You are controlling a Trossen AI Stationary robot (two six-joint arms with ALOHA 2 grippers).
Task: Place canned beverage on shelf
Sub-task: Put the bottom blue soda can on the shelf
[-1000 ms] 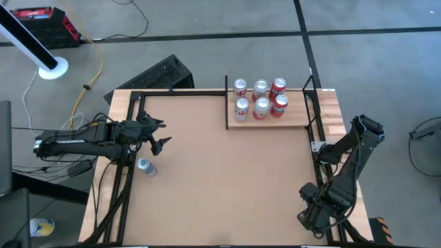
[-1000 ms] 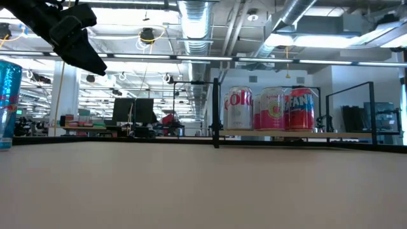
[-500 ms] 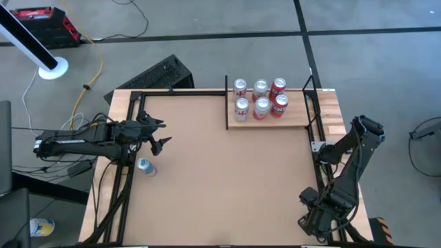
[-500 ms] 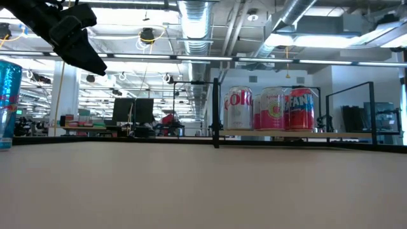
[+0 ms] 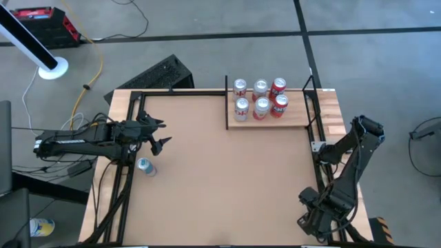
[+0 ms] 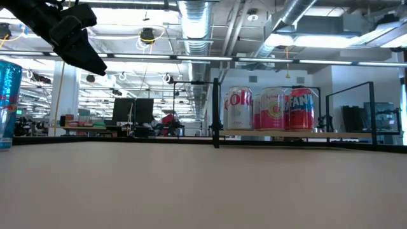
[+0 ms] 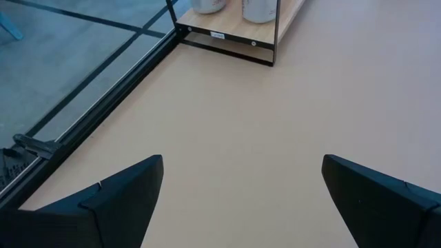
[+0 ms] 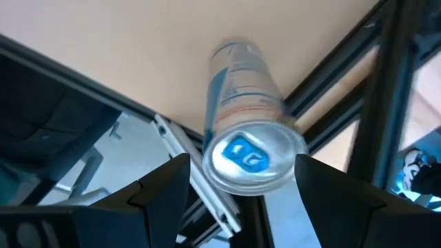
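My right fingers (image 8: pixel 241 164) are pinching a slim, light blue and silver metal can (image 8: pixel 248 138). One finger presses on each side of it. The round silver end of the can faces my right wrist camera. From above, my right fingers (image 5: pixel 307 222) are low by the near right corner of the big brown table (image 5: pixel 220 186), just inside its black frame. I cannot see the can from up there.

My left fingers (image 5: pixel 165 133) are spread wide apart with nothing between them. They hang in the air over the left side of the table. In my left wrist view the left fingers (image 7: pixel 242 160) point across the bare table toward the shelf.

A second can, a shiny blue metal can (image 5: pixel 145 166), stands upright on the table near its left edge. It is close to my left fingers, a bit nearer the front. From table height it (image 6: pixel 6 105) shows at the far left.

The small pale wood shelf with thin black posts (image 5: pixel 296 118) sits at the far right of the table. Six red and silver cans (image 5: pixel 260 98) stand on it in two rows of three, close together. The right end of the board is bare.
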